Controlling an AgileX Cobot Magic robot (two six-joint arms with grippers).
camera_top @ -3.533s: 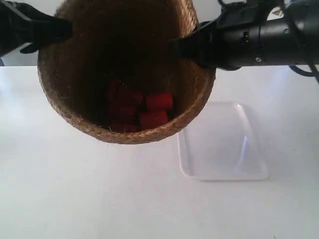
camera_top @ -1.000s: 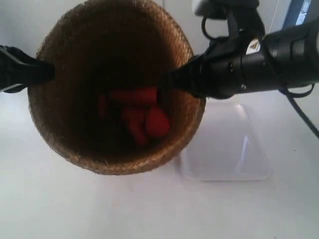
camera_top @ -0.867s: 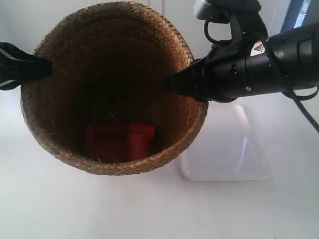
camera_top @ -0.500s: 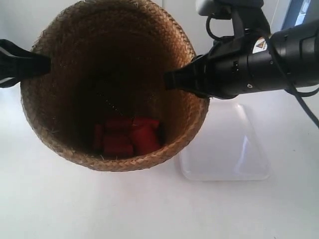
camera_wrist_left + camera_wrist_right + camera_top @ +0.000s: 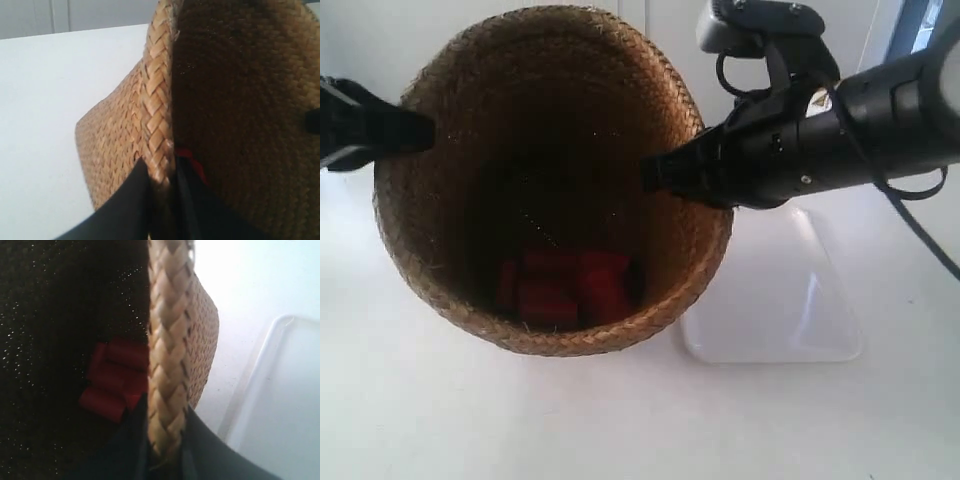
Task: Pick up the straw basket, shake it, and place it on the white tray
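As the exterior view shows it, worktop [image 5: 620, 420]: white, carries the tray.
straw basket [image 5: 560, 100]: held by its braided rim at two opposite sides, mouth tipped toward the exterior camera, looks raised off the worktop; beside the tray, not on it.
white tray [image 5: 780, 310]: flat on the worktop, just beside the basket on the side of the arm at the exterior view's right [image 5: 820, 140]; nothing on it.
left gripper [image 5: 161, 167]: clamped on the rim, one finger inside the wall, one outside.
right gripper [image 5: 164, 407]: clamped on the rim the same way; tray visible past the outer wall.
red blocks [image 5: 565, 290]: several, heaped at the basket bottom.
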